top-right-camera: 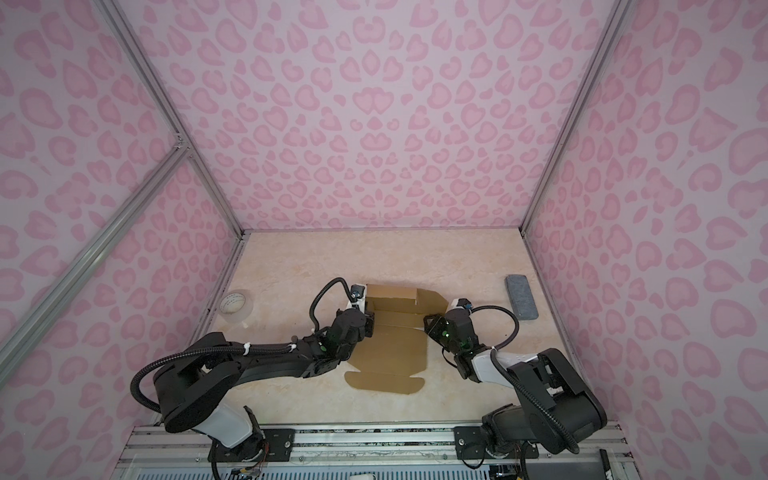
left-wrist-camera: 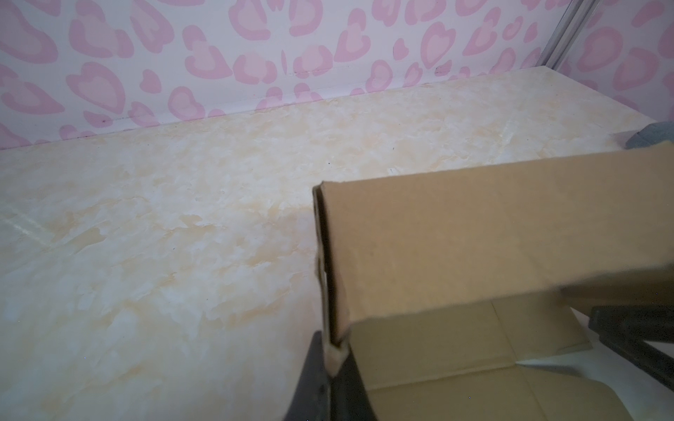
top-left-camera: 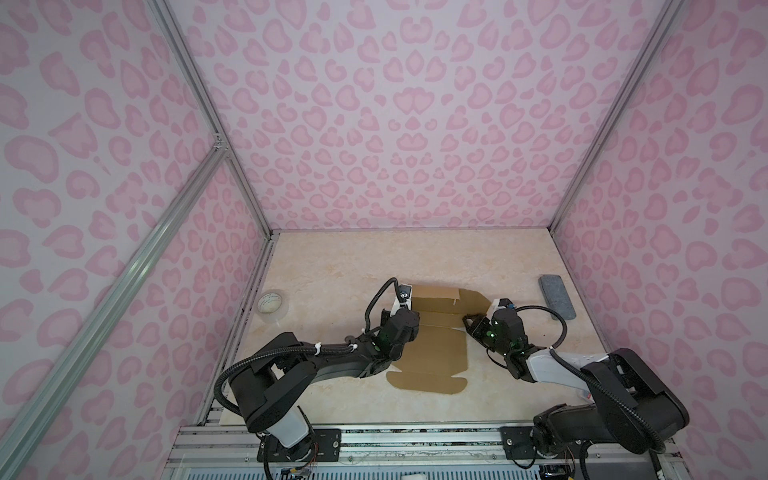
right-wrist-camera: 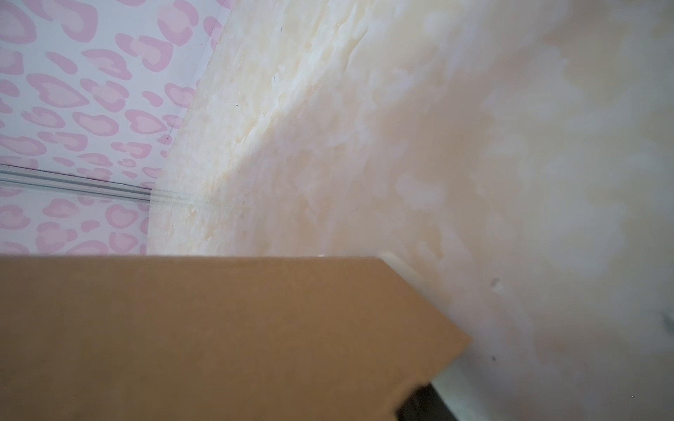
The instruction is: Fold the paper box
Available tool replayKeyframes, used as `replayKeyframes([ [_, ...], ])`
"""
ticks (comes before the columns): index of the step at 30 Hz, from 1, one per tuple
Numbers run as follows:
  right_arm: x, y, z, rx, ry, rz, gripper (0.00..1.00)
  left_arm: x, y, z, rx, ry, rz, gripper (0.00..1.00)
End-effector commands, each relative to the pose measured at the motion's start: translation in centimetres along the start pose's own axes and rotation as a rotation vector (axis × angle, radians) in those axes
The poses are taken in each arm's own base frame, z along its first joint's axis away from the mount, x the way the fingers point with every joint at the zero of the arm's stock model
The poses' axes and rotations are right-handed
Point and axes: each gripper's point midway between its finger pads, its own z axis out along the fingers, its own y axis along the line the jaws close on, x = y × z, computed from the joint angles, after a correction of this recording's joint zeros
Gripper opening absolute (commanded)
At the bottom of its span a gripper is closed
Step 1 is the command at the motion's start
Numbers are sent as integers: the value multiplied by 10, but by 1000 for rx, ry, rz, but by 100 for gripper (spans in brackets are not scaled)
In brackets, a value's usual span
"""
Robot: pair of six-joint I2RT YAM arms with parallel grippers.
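– So, starting at the left: what sits by that edge of the table (top-left-camera: 332,266)?
– A clear tape roll (top-left-camera: 272,306), close to the left rim and well apart from everything else. Between it and the cardboard lies a bare strip of table.
– And the left gripper (left-wrist-camera: 333,359)?
– Closed tight on the paper box (top-left-camera: 436,353). In the left wrist view its fingers (left-wrist-camera: 313,379) pinch the lower corner of a side wall that stands upright along the box's left edge.
– Where does the box lie?
– Both top views show the paper box (top-right-camera: 390,353) mid-table, between the two arms. At its far end a back wall and the left wall stand up. The near panel lies flat, its rounded tongue flap pointing toward the robot's base. Bare table runs from the box's back wall to the far rim, and a narrower band runs from the tongue to the near rim.
– The right side?
– The right gripper (top-left-camera: 469,322) is at the box's right edge, just beside a flap with cut corners. In the right wrist view the paper box (right-wrist-camera: 182,328) fills the lower part and partly hides the jaws; they stand part open, but I cannot tell whether they grip it.
– Past that?
– Open table, then a grey block (top-left-camera: 557,297) lying near the right rim, apart from the gripper.
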Motion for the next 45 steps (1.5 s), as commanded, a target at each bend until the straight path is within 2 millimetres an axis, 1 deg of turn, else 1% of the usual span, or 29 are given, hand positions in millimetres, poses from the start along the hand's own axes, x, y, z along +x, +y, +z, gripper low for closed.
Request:
replayKeyframes([
  [1, -4, 10, 3, -43, -10, 1, 43, -13, 0, -2, 2, -45, -31, 2],
  [4, -2, 11, 6, -56, -5, 3, 43, -13, -1, -2, 4, -45, -30, 2],
  [8, -2, 19, 6, -96, -5, 7, 42, -13, -1, -2, 5, -46, -28, 2],
  [16, -4, 46, -3, -186, -19, -29, 39, -13, -1, -2, 7, -47, -29, 2],
  [22, 2, 52, 1, -205, -3, -38, 39, -13, -2, -2, 7, -47, -28, 2],
  [29, 17, 63, 9, -233, 29, -46, 38, -13, -1, -2, 6, -47, -30, 2],
  [33, 22, 65, 11, -240, 35, -50, 38, -14, -1, -2, 6, -49, -31, 2],
  [40, 29, 62, 15, -223, 49, -64, 38, -13, -1, -3, 6, -49, -30, 2],
  [45, 23, 65, 3, -227, 29, -78, 38, -13, 1, -3, -2, -48, -31, 2],
])
